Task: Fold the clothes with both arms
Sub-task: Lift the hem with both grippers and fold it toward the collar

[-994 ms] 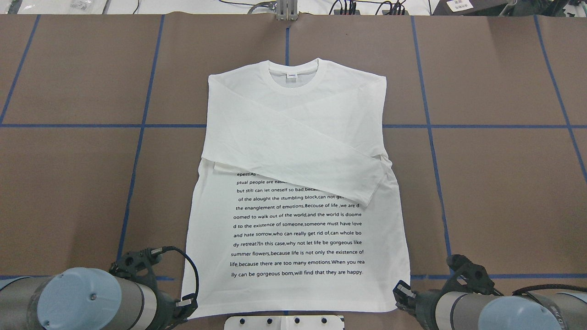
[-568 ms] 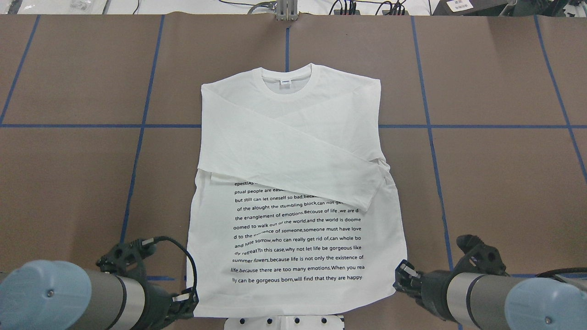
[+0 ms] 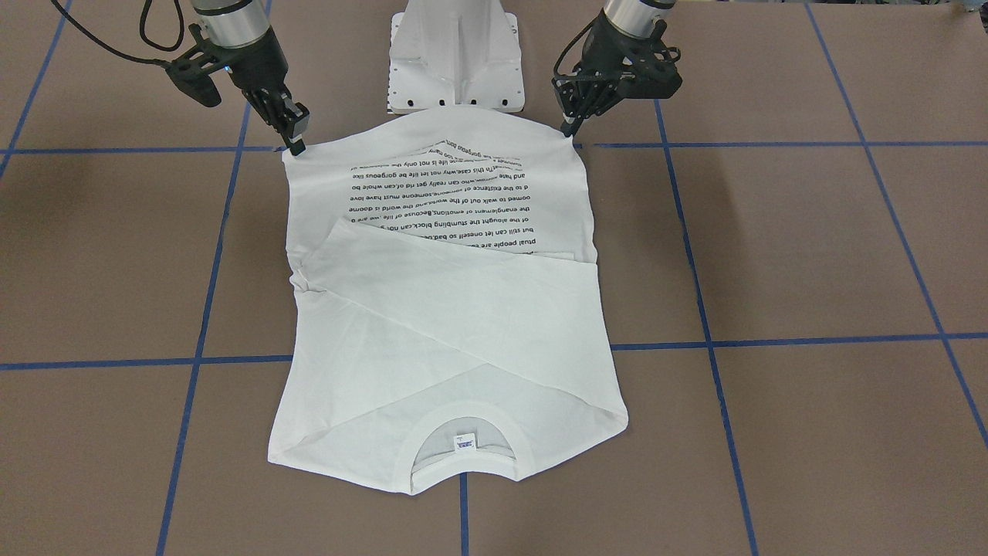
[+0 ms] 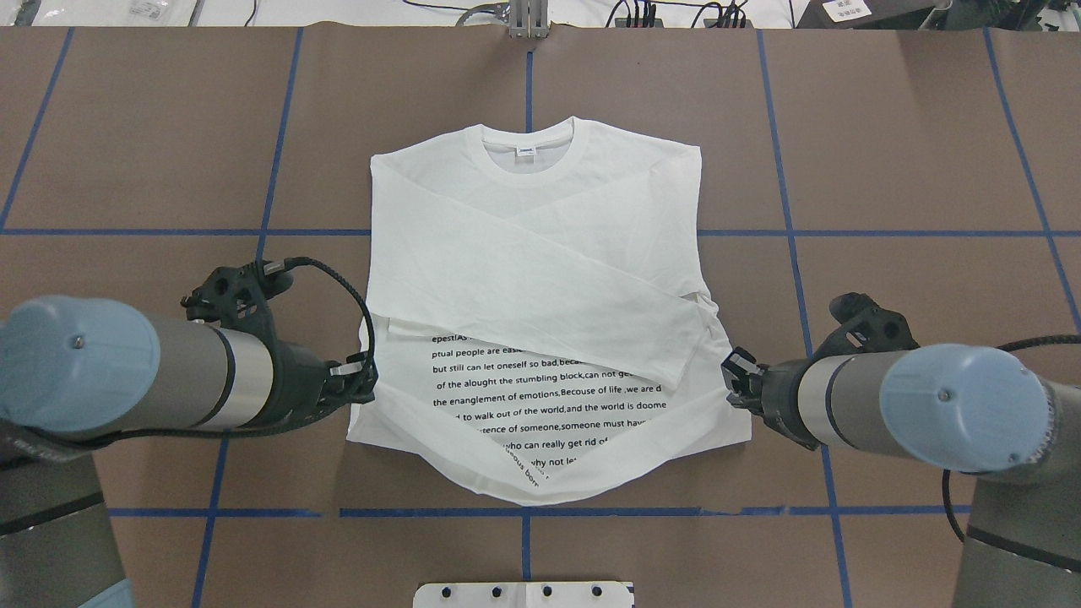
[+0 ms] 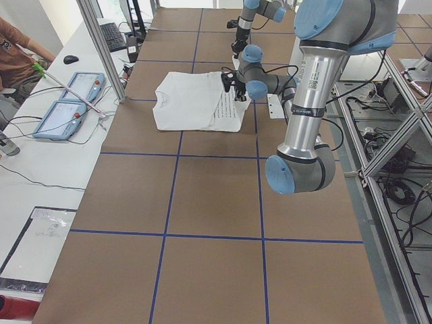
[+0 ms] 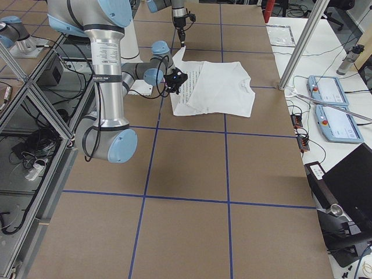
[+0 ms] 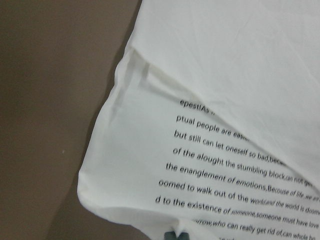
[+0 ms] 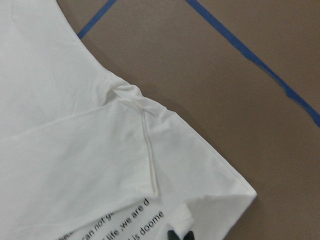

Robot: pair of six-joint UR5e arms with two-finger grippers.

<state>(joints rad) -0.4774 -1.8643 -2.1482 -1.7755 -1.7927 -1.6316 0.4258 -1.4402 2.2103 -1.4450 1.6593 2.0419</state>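
The bottom-up fold is in hand. The left gripper (image 4: 365, 382) at 8 o'clock and the right gripper (image 4: 733, 380) at 4 pinch the white printed shirt (image 4: 540, 253), which lies mid-table (image 4: 127, 135). The next move probably calls for carrying both corners evenly to the collar (image 4: 525, 176) at 12.

Item count, overhead view. One shirt (image 4: 532, 253) at centre. Two arms: left arm (image 4: 169, 384) at 9 o'clock of it, right arm (image 4: 887, 405) at 3 o'clock. Two grippers, one per arm: left gripper (image 4: 363, 388), right gripper (image 4: 733, 382). One pedestal base (image 4: 524, 594) at 6 o'clock. Two control pads (side views only): near pad (image 5: 59, 119), far pad (image 5: 84, 86). No person in view.
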